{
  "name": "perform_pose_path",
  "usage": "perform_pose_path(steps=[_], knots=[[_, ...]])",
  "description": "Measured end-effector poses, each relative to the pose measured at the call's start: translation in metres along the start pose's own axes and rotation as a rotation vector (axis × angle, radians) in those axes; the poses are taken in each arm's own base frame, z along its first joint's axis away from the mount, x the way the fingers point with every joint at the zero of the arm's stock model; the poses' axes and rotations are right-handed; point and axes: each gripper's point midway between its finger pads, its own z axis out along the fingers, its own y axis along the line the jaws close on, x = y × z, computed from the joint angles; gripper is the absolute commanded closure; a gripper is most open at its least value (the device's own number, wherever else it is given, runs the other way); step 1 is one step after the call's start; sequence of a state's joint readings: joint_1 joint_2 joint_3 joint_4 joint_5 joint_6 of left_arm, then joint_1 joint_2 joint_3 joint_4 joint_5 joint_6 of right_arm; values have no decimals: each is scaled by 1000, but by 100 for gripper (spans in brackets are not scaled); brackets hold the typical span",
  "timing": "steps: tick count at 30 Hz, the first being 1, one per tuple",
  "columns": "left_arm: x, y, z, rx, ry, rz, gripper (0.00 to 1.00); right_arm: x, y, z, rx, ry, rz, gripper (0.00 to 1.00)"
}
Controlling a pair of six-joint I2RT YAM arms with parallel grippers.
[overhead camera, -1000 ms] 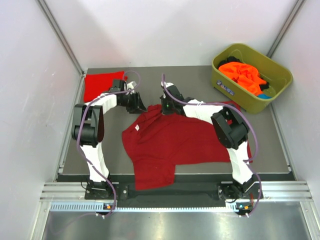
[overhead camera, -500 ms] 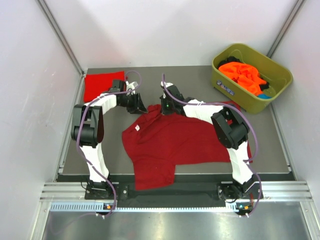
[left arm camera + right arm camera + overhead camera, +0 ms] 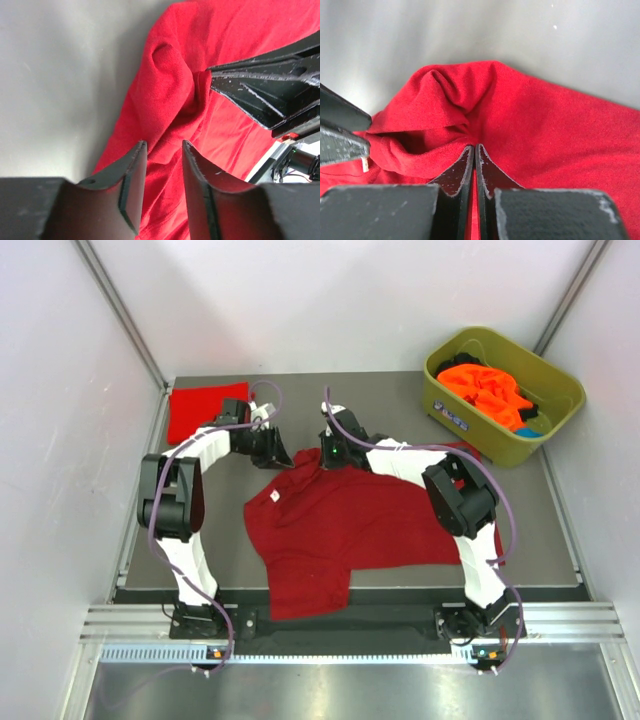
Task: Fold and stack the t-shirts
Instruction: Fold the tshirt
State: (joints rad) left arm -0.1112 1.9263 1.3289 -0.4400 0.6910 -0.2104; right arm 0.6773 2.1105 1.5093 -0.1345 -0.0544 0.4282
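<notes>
Crimson t-shirt (image 3: 350,525) spread on the bench (image 3: 400,400), far edge pinched into a ridge.
My right jaws are clamped on that ridge; my left jaws stand part open astride it, holding nothing. Closing this near, I judge they may grab two layers or knock the right jaws.

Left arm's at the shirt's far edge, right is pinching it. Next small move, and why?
Probably close the left gripper. Its jaws stand apart with a raised fold of the shirt between them, and the right gripper is shut on the cloth just beside it. Both likely need a hold before that edge can be lifted and folded.
</notes>
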Motion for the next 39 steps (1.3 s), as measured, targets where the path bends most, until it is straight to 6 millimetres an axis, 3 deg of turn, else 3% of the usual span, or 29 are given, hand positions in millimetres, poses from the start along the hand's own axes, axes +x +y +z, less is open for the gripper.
perform_pose_path(steps=[8,22,37,39], knots=[[12,-1,-2,-6,22,-3,59,-6,5,-1,-15,-13,9,100],[13,-10,-4,4,19,35,60,-7,8,-1,-32,-14,12,100],[16,-7,0,-46,30,81,67,-21,18,-3,-60,-38,25,100],[17,-7,0,-47,32,85,71,-21,18,-3,-61,-39,25,100]])
